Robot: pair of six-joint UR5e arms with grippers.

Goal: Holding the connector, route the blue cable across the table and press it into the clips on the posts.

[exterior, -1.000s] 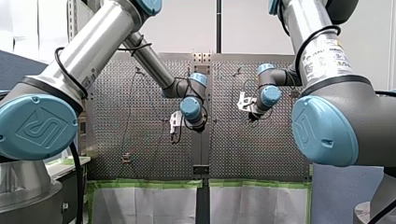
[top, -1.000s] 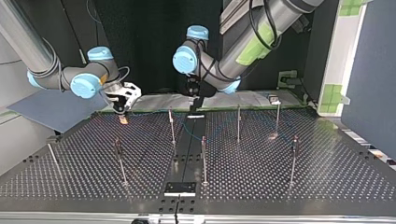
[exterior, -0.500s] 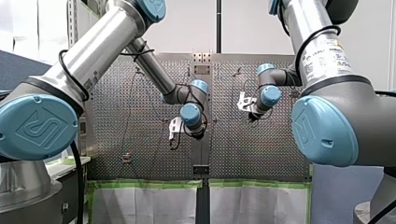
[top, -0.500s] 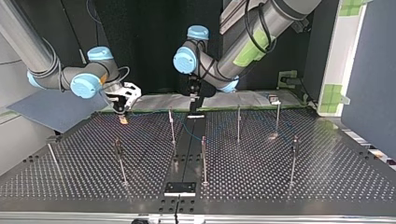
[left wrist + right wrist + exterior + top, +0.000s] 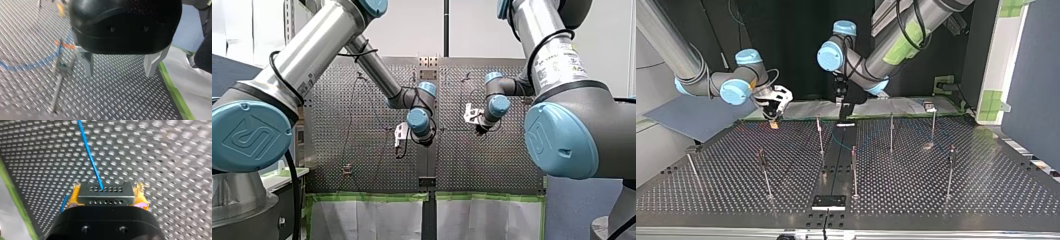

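A grey connector [image 5: 104, 195] sits between the yellow pads of my right gripper [image 5: 108, 192], which is shut on it. The blue cable [image 5: 90, 157] runs from the connector out over the perforated table [image 5: 946, 200]. At the top view's left, my right gripper [image 5: 775, 118] hangs just above the table's far edge. My left gripper [image 5: 119, 75] is open, with nothing between its metal fingers [image 5: 88, 65]. Beside it, the blue cable [image 5: 30, 65] passes a post with an orange clip [image 5: 63, 45]. In the top view my left gripper [image 5: 842, 106] hangs over the far middle.
Several thin upright posts [image 5: 854, 170] stand across the table, one [image 5: 820, 135] between the two grippers. A dark centre strip [image 5: 831, 172] runs toward a black plate [image 5: 828, 201]. Green tape [image 5: 175, 92] and white sheeting edge the far side.
My right gripper has moved with the connector toward the top view's right, nearer the middle. My left gripper has shifted slightly and stays open.
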